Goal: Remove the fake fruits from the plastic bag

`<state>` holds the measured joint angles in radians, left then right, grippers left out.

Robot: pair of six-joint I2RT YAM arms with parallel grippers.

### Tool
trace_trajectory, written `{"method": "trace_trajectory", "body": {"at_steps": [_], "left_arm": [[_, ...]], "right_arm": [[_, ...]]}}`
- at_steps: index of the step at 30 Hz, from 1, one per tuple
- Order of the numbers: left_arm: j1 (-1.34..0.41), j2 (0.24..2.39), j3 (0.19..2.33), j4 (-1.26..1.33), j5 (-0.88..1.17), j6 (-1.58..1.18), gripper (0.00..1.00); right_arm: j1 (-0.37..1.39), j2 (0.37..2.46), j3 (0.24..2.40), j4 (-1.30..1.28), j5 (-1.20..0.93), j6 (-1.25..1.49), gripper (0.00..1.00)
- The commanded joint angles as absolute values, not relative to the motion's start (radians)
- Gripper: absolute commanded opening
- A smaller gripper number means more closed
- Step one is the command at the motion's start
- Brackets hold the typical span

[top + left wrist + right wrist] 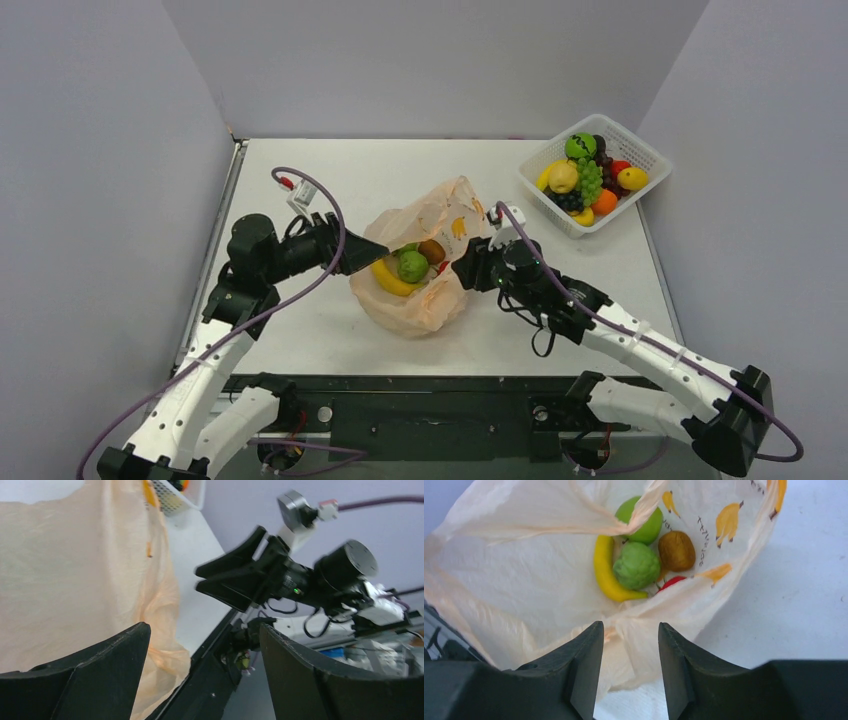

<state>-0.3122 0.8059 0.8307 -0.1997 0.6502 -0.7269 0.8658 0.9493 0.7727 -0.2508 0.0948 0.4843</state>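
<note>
At centre of table (pixel 330 180): bag (pixel 425 300) lay mouth-open, fruits (pixel 636 565) all inside | left claw (pixel 202 630) apart, empty, at its left edge | right claw (pixel 630 627) apart over the right rim | step: first pick pending | next, I judged: reach in, pinch banana (pixel 605 575).

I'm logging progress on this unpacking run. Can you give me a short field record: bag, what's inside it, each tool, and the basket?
bag: plastic bag, lying crumpled, mouth open toward the right arm
inside bag: banana, bumpy green fruit, smooth green fruit, brown fruit, part of a red fruit
left tool: open, at the bag's left side
right tool: open, at the bag's right rim
basket: white basket, far right, full of other fruit
progress: five fruits visible, all in the bag
</note>
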Motion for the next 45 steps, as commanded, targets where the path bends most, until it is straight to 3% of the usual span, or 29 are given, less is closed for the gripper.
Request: {"method": "trace_trajectory", "body": {"at_steps": [1,5,8,18,23,28,37,45], "left_arm": [[-0.366,0.874,0.864,0.120,0.815,-0.902,0.78],[-0.481,0.924,1.016,-0.100,0.696,-0.763,0.76],[-0.584,0.928,1.079,-0.154,0.565,-0.680,0.79],[-0.739,1.205,0.899,0.215,0.614,-0.827,0.77],[-0.702,1.353,0.904,0.167,0.527,-0.796,0.73],[-0.517,1.408,0.846,0.247,0.493,-0.843,0.73],[-0.312,1.697,1.036,0.070,0.479,-0.687,0.71],[-0.371,1.429,0.952,0.053,0.657,-0.644,0.79]], "right_arm": [[0.784,1.090,0.891,-0.157,-0.049,0.561,0.42],[0.742,1.264,0.999,-0.182,-0.171,0.595,0.43],[0.738,1.356,1.013,-0.198,-0.220,0.618,0.40],[0.747,1.240,0.740,-0.193,-0.241,0.596,0.31],[0.748,1.153,0.599,-0.209,-0.205,0.601,0.31],[0.750,1.190,0.542,-0.160,-0.200,0.625,0.31],[0.769,1.333,0.539,-0.128,-0.216,0.627,0.28],[0.798,1.249,0.583,-0.189,-0.120,0.574,0.30]]}}
